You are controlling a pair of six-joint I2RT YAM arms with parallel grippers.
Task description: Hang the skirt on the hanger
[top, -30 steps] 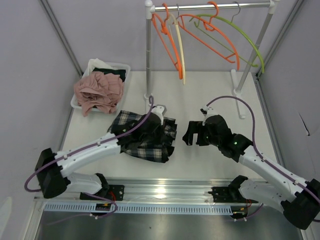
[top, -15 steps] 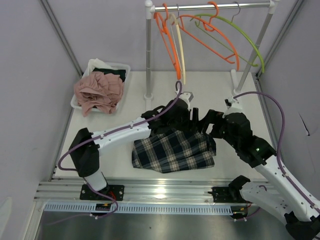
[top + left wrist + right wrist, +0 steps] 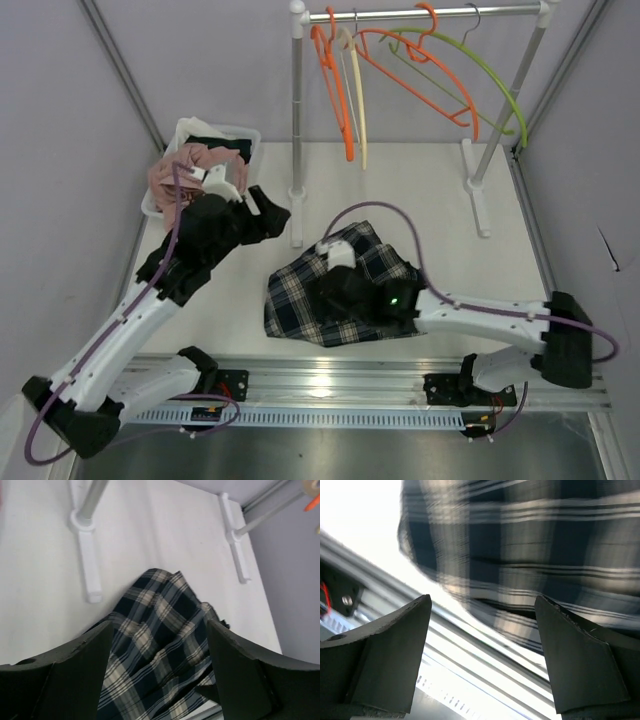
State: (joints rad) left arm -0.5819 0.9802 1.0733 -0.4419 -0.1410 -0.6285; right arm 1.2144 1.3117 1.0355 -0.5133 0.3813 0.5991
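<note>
1. The white counter [image 3: 430,190] carries everything, with both arms bolted at its near edge.
2. A clothes rail [image 3: 420,13] stands at the far side. Orange hangers [image 3: 335,85], a cream hanger [image 3: 361,110] and a green hanger [image 3: 485,68] hang from it, all bare.
3. The plaid skirt [image 3: 295,300] lies crumpled on the counter in front of the rail's left post, near the front edge, not on any hanger.
4. A white tray [image 3: 243,135] sits at the far left corner, holding a bunched pink garment [image 3: 168,182] with something dark under it.
5. The left fingers [image 3: 75,670] are spread wide with nothing between them. They are raised beside the tray and well apart from the skirt, which shows below them in the left wrist view.
6. The right fingers [image 3: 385,655] are also parted, low over the skirt's near edge. The right wrist view is blurred, so I cannot tell whether they touch the cloth, but they are not closed on it.
</note>
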